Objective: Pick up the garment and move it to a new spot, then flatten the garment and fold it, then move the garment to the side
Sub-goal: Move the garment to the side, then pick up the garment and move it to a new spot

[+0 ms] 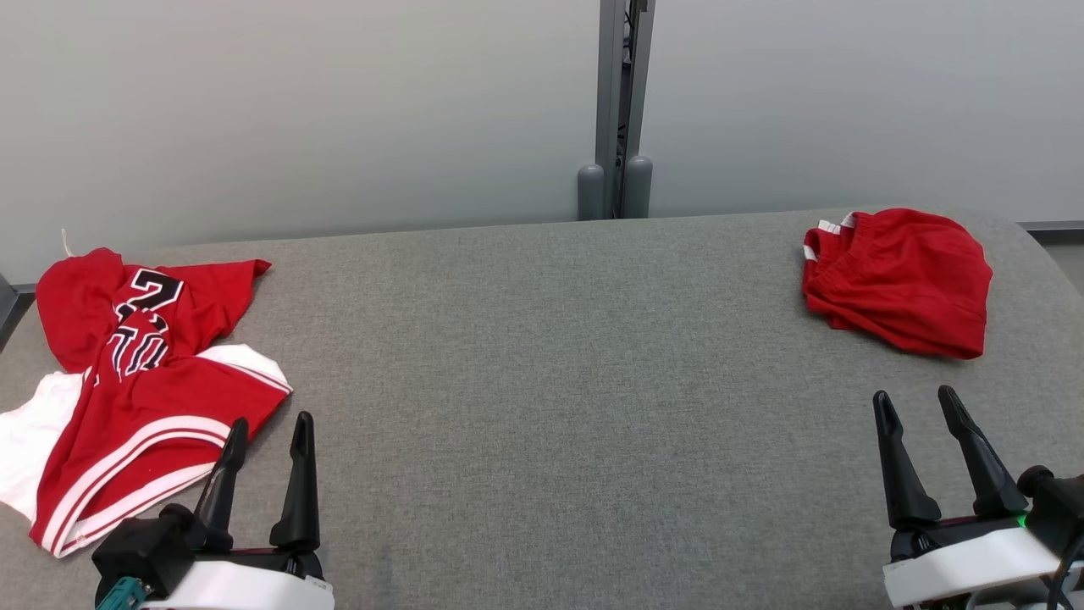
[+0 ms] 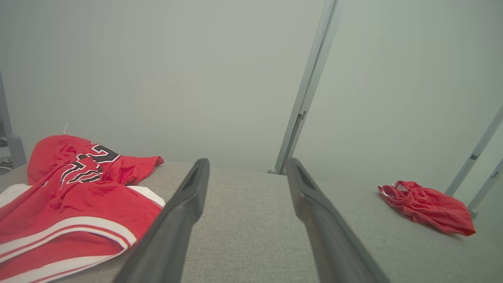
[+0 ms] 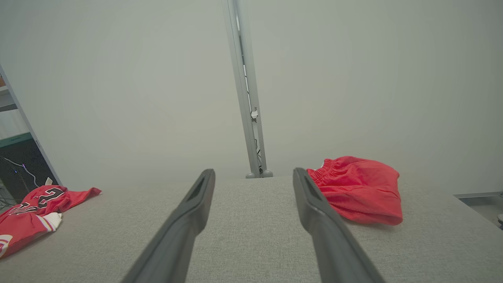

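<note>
Jersey (image 1: 144, 381), red with white trim, crumpled: left end of grey table (image 1: 550, 381), just beside left gripper (image 1: 271, 419). Shorts (image 1: 898, 280), red, bundled: far right. Left gripper and right gripper (image 1: 913, 394): fingers spread wide, empty. Step: first pick-up, not begun. Next move, likely: left gripper reaches over jersey and pinches a fold.

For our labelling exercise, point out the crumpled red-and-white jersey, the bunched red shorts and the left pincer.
crumpled red-and-white jersey (image 1: 161, 398): head view, red fabric below the black lettering.
bunched red shorts (image 1: 906, 280): head view, middle of the cloth.
left pincer (image 1: 271, 419): head view, midway between its fingertips.
</note>
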